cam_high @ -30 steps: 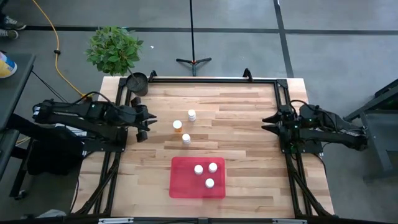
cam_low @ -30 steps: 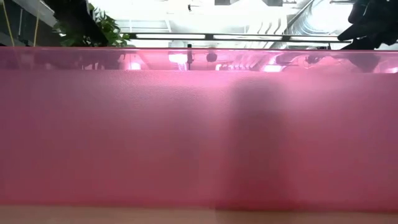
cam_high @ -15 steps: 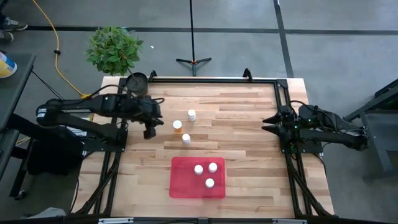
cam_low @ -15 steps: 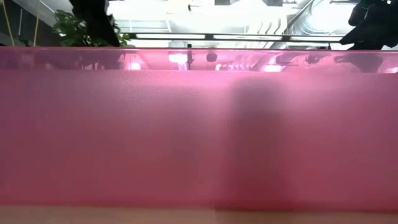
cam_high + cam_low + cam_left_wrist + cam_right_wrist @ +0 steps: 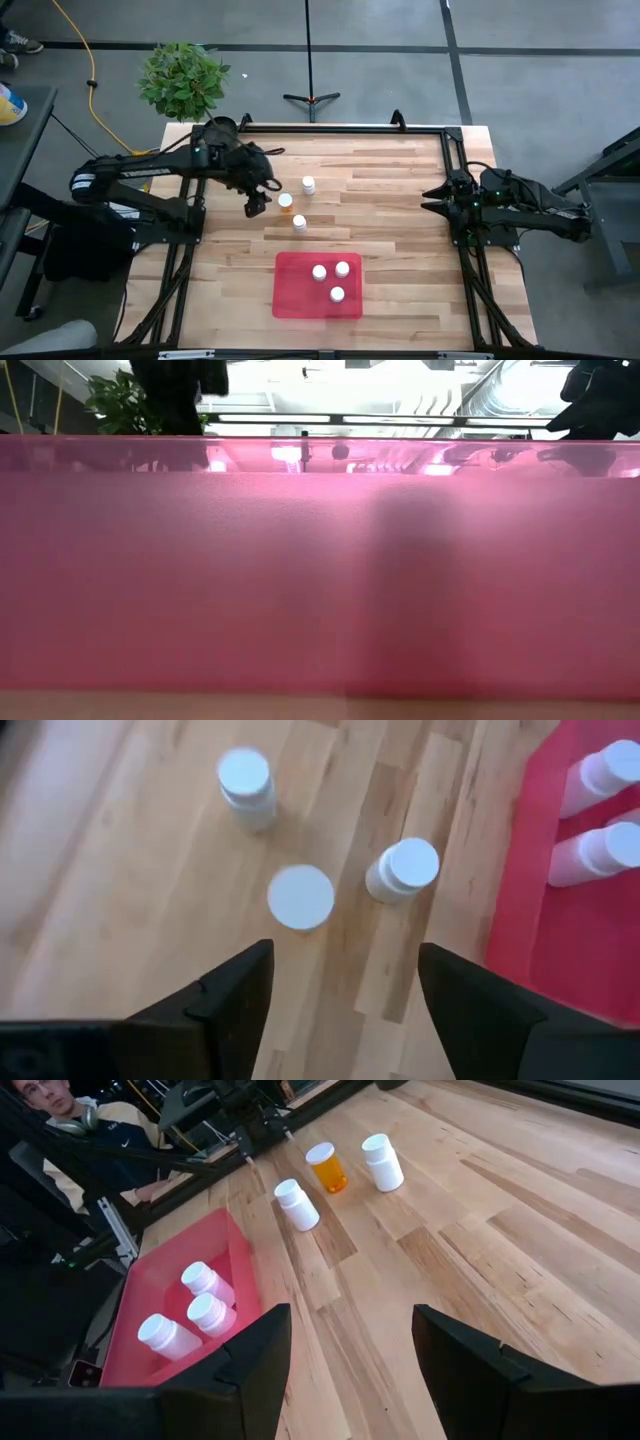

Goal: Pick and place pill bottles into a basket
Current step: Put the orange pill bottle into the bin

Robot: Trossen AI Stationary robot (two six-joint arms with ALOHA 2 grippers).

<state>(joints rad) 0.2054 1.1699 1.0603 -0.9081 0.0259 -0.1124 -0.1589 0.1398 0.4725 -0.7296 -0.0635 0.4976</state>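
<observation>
Table (image 5: 400, 200) under me, light wood planks. Red basket (image 5: 295, 300) sits well off from my left gripper (image 5: 257, 207), toward the table's front edge; three pill bottles stand inside it, white caps up (image 5: 319, 272) (image 5: 342, 269) (image 5: 336, 294).

Left gripper: fingers spread wide, nothing between them, touching nothing. It hangs just beside the three loose bottles. The orange-bodied bottle (image 5: 286, 202) is nearest, right ahead of my fingertips (image 5: 250, 970); in the left wrist view I see only its round white cap (image 5: 300, 897), body hidden beneath. A second loose bottle (image 5: 308, 185) is a little beyond it, a third (image 5: 299, 223) off to the basket side.

Right gripper (image 5: 432, 199): fingers apart, empty, parked at the far side of the table, well apart from every bottle.

Low view: basket wall (image 5: 320, 580) fills nearly everything; bottles not visible through it. Dark arm parts, plant leaves and the ceiling show above its rim.

Potted plant (image 5: 183, 80) and a dark round pot (image 5: 220, 132) at the table's back corner behind my left arm.
</observation>
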